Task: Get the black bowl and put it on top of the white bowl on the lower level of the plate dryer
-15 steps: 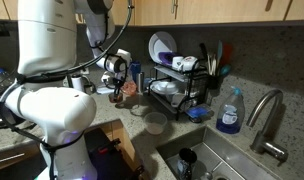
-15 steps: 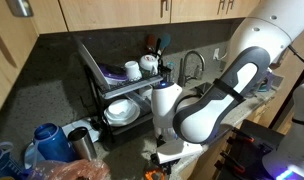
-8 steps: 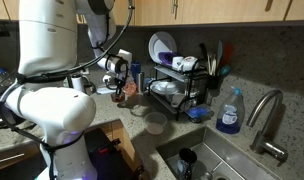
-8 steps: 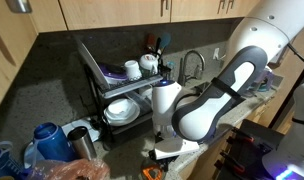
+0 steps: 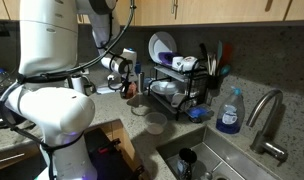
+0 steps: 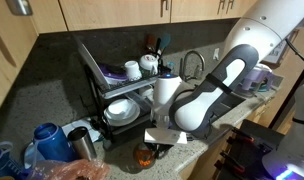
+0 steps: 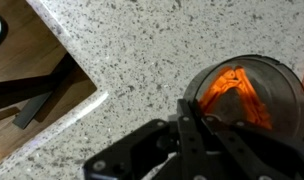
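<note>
Wrist view: the black metal gripper (image 7: 189,110) pinches tight on the rim of a small round black bowl (image 7: 280,88). The bowl has smooth walls and something orange and ribbed (image 7: 237,92) inside, and shows against the speckled granite surface (image 7: 142,50). In an exterior view, the two-tier black wire plate dryer (image 5: 184,95) stands apart from it, with a glossy white bowl (image 5: 164,88) on its lower level.

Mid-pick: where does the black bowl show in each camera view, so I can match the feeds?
Exterior view: black bowl, small and dark under the hand, left of the plate dryer.
Exterior view: low centre, below and right of the plate dryer.
Wrist view: right side, rim pinched by the hand.
Shared landmark: the hand, on the bowl in every view.
</note>
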{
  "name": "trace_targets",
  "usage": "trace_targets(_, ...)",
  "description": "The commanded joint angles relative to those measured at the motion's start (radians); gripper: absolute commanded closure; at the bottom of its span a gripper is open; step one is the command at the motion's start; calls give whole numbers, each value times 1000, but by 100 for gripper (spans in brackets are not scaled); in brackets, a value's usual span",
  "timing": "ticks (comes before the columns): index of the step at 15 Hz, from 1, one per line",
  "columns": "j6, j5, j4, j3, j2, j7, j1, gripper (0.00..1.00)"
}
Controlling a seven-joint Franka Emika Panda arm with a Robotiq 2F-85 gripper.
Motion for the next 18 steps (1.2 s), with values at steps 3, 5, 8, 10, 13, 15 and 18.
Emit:
trace_targets(3, 105, 8, -32, -24, -31, 162, -17, 99)
trace_targets(5, 132, -1, -38, -40, -32, 220, -16, 99)
trace_targets(8, 155, -16, -37, -38, -34, 227, -18, 99)
trace_targets(10, 131, -11, -10, -31, -3, 199, -32, 96)
trace_targets(13, 133, -12, -10, -30, -3, 199, -32, 96)
trace_targets(15, 133, -12, -10, -30, -3, 199, -32, 96)
trace_targets(18, 167, -24, 4, -52, 12, 257, -18, 99)
